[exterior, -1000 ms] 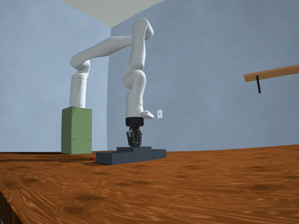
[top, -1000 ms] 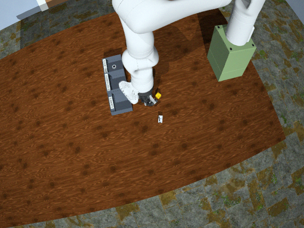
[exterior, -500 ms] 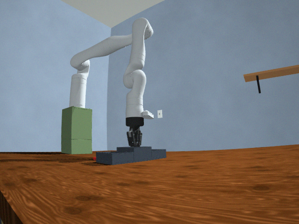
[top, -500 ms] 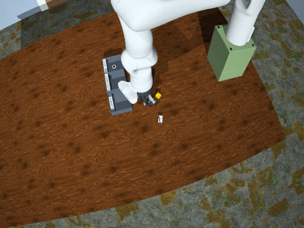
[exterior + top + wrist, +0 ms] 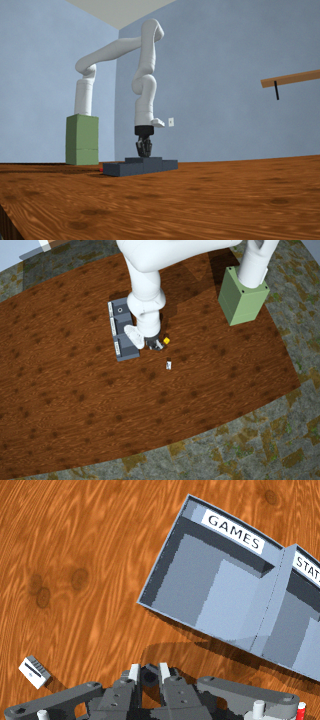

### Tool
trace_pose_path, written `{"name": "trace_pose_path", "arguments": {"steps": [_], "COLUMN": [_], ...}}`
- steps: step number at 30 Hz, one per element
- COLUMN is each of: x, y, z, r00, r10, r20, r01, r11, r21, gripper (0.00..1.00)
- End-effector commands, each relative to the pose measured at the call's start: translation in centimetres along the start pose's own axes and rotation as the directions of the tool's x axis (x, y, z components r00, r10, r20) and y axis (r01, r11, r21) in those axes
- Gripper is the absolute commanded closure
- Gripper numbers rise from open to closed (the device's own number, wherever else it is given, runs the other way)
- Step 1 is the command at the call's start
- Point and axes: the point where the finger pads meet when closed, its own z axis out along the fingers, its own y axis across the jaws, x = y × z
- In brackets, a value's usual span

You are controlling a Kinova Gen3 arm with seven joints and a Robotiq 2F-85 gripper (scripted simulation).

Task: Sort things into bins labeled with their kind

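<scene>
A row of three grey bins [image 5: 122,329] stands on the table. The near one is labelled GAMES [image 5: 234,532]. The far bin holds a metal nut [image 5: 119,309]. My gripper [image 5: 155,347] is low over the table just beside the GAMES bin, also in the wrist view [image 5: 148,672]. Its fingers stand narrow on a small dark blue piece [image 5: 150,668]. A yellow die [image 5: 166,340] lies just to the right of the gripper. A small white block with a dark mark [image 5: 168,365] lies further towards the front, and it shows in the wrist view [image 5: 35,671].
The green pedestal [image 5: 241,298] of the arm stands at the table's back right. The arm's forearm hangs over the middle bin and hides part of it. In the side view the bins [image 5: 140,165] hide the fingertips.
</scene>
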Motion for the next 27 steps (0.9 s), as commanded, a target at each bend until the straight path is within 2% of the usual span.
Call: {"name": "trace_pose_path", "arguments": {"steps": [1,20,27], "x": [0.1,0.1,0.1], "y": [0.0,0.0,0.0], "z": [0.0,0.0,-2.4], "r00": [1.0,1.0,1.0], "r10": [0.0,0.0,0.0], "r20": [-0.002,-0.001,-0.002], "r01": [0.0,0.0,0.0], "r11": [1.0,1.0,1.0], "r21": [0.0,0.0,0.0], "gripper": [0.89,0.89,0.89]}}
